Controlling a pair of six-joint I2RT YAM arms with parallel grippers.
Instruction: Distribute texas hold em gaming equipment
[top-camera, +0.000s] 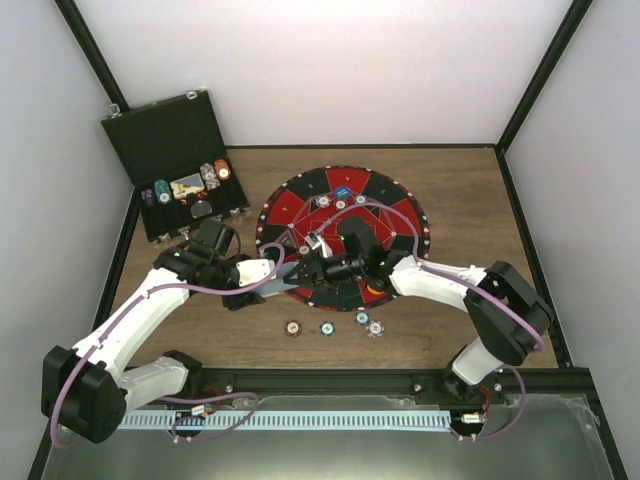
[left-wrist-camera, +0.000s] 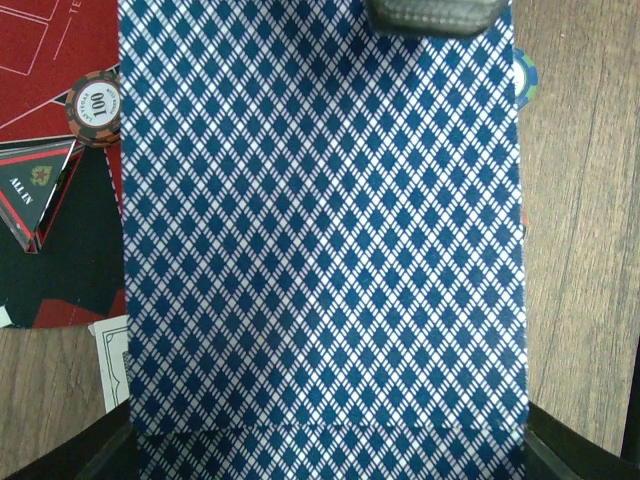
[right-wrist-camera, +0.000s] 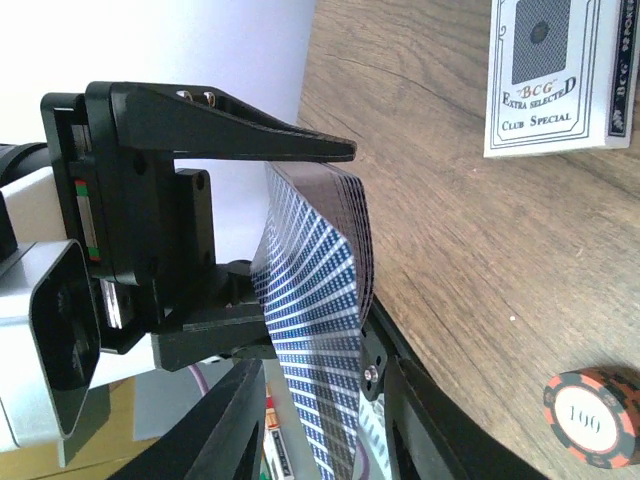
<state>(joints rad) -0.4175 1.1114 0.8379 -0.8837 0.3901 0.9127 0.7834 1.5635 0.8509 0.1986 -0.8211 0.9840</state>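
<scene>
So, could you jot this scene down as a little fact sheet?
Left gripper: shut on a deck of cards
Right gripper: open, straddling the deck's free end
Mat: round, red and black, mid-table
Chips: four loose on the table, on the near side of the mat
Case: open, back left corner

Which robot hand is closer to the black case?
Left. The left gripper, clamped on the deck of cards, is just in front of the black case, to its right. The right gripper meets it at the round mat's edge, a bit farther off.
</scene>
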